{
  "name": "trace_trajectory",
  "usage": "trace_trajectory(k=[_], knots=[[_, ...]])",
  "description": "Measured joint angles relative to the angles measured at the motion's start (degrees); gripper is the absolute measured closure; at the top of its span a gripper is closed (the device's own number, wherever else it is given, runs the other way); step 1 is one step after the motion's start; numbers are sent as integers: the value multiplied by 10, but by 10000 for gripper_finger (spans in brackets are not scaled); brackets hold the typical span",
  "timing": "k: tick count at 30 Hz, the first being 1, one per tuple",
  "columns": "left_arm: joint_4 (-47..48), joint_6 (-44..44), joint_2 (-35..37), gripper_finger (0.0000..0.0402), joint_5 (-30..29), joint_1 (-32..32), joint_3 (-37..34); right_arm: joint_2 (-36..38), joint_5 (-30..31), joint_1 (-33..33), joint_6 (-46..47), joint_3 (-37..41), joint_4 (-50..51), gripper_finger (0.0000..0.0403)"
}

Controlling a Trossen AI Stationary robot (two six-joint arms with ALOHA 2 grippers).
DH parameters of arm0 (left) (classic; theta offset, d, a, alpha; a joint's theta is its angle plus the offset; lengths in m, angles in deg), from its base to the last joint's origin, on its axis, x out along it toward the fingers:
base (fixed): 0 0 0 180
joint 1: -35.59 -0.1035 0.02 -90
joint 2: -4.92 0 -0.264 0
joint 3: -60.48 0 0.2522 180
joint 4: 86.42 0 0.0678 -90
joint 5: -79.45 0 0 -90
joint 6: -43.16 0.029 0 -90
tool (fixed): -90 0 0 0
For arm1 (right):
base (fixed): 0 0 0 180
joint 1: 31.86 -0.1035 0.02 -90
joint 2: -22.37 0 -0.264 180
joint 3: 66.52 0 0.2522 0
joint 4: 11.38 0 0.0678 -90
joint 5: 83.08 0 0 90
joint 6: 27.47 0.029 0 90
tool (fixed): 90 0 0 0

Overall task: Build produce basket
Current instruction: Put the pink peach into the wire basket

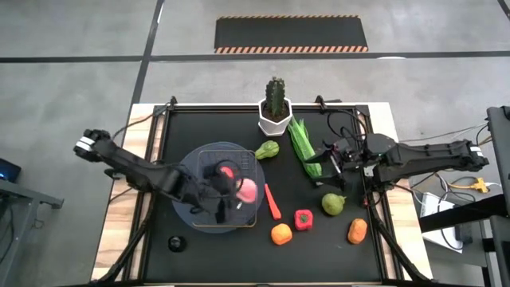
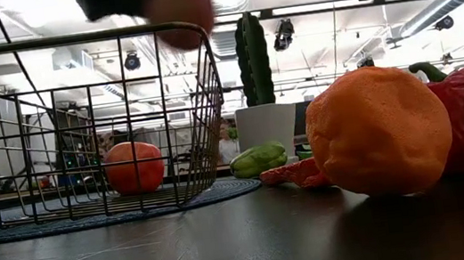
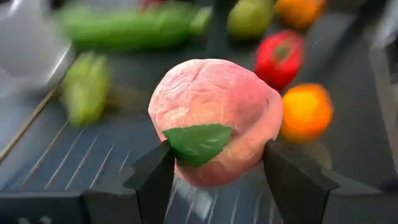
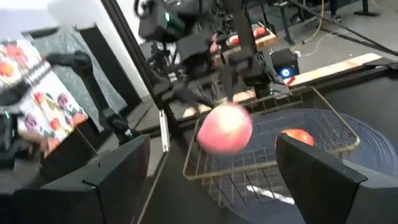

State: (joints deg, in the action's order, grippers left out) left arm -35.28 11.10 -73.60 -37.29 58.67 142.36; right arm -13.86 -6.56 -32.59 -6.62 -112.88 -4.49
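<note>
One pink peach (image 3: 214, 121) sits clamped between the fingers of your left gripper (image 1: 239, 191), held above the wire-mesh basket (image 1: 199, 159) near its right-hand rim, with a red apple (image 2: 133, 166) already lying on the basket floor. To finish this placement well, carry the fruit a little further inward so it clears the wire rim, lower it until it is close to the mesh, and only then let the fingers part; dropped from where it hangs, a round fruit is likely to roll against the red one or bounce toward the edge. Aim for the bare mesh beside the red apple, not on top of it. The pink peach is nearly round, so it has little long axis to speak of; its green leaf (image 3: 198, 143) faces the left wrist camera, though with the blur I can't say exactly where the stem end points. Your right gripper (image 1: 335, 159) hovers over the far right part of the table, just beside the long green leafy stalk (image 1: 301, 142), with its fingers spread wide and nothing between them. That stalk runs lengthwise from near the white cactus pot (image 1: 273, 119) toward the table's near-right side, so a grasp across its middle suits it.
</note>
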Motion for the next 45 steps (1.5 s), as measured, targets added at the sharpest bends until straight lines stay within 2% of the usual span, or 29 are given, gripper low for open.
trace_trajectory(k=[2, 4, 8, 11, 15, 27, 40, 45], knots=[[119, -49, -3, 187, 29, -11, 51, 7, 0, 0, -15, 0, 13, 74], [199, -66, -12, 187, 68, -24, 89, 9, 0, 0, -22, 0, 19, 74], [220, -66, -39, 187, 148, -52, 99, 7, 0, 0, -38, 1, 29, 74], [242, -66, -67, 187, 185, -67, 92, 1, 0, 0, -48, 2, 37, 74], [286, -66, -107, 187, 190, -79, 86, -9, 0, 0, -50, 6, 38, 74], [313, -60, -186, 187, 206, -96, 79, -26, 0, 0, -49, 7, 37, 74], [307, -51, -202, 187, 203, -96, 77, -27, 0, 0, -42, 8, 37, 74], [308, -50, -200, 169, 203, -96, 79, -27, 0, 0, -39, 8, 37, 74]])
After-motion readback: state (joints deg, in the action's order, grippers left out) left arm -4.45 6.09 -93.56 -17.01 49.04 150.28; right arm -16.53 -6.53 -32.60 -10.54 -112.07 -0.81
